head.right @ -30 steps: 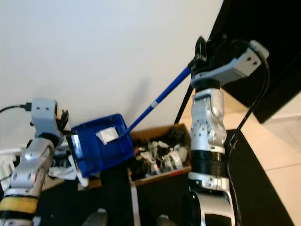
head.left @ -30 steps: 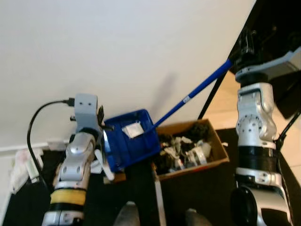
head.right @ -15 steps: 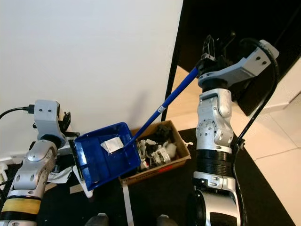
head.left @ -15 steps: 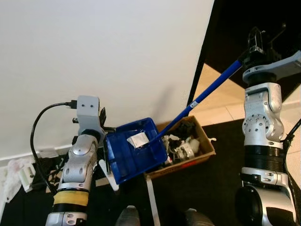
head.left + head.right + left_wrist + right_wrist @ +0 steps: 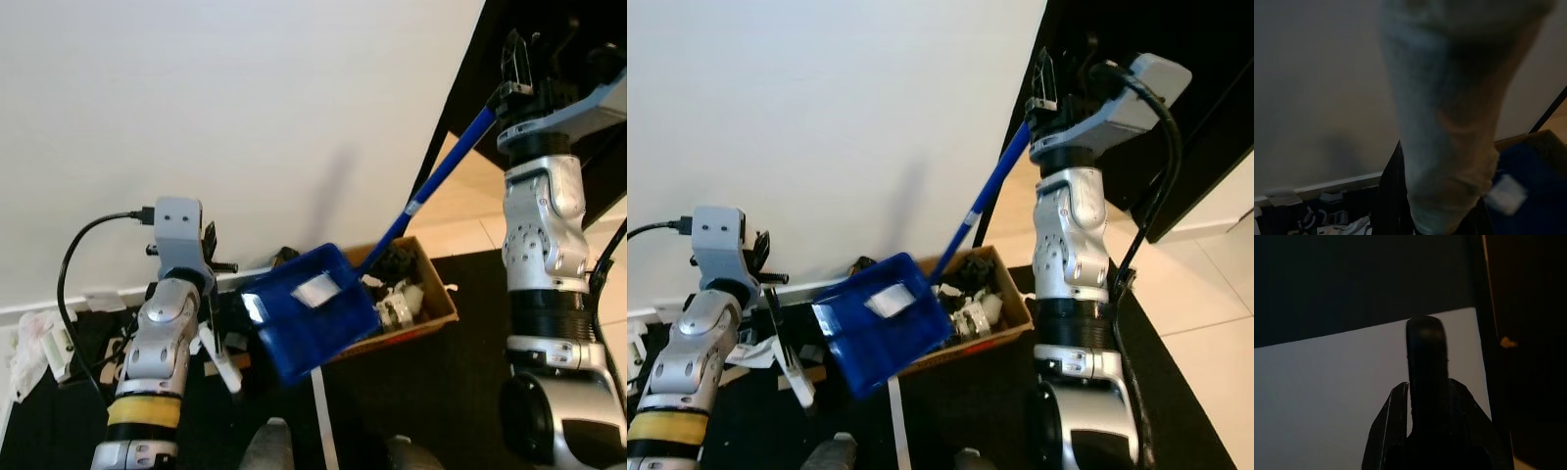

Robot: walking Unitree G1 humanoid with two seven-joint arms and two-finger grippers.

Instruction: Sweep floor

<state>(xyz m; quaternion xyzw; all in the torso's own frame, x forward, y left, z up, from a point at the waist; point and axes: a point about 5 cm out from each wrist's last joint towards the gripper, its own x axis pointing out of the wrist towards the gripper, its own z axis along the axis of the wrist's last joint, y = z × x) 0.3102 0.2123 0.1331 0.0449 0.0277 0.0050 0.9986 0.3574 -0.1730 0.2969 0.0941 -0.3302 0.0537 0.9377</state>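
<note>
Blue dustpan [image 5: 312, 323] — long-handled, tilted over cardboard box [image 5: 431, 294] — white label [image 5: 317, 291] inside.

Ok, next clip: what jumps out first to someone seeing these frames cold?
The blue dustpan, tilted in mid-air over the near corner of an open cardboard box of scraps, with a white label stuck in the pan. Its long blue handle runs up to the right gripper, raised high against the dark doorway. The left gripper is near the pan's left edge, by the white wall.

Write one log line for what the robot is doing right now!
right gripper: grips blue handle | blue dustpan: tilted beside cardboard box | left gripper: raised, state unclear
</note>
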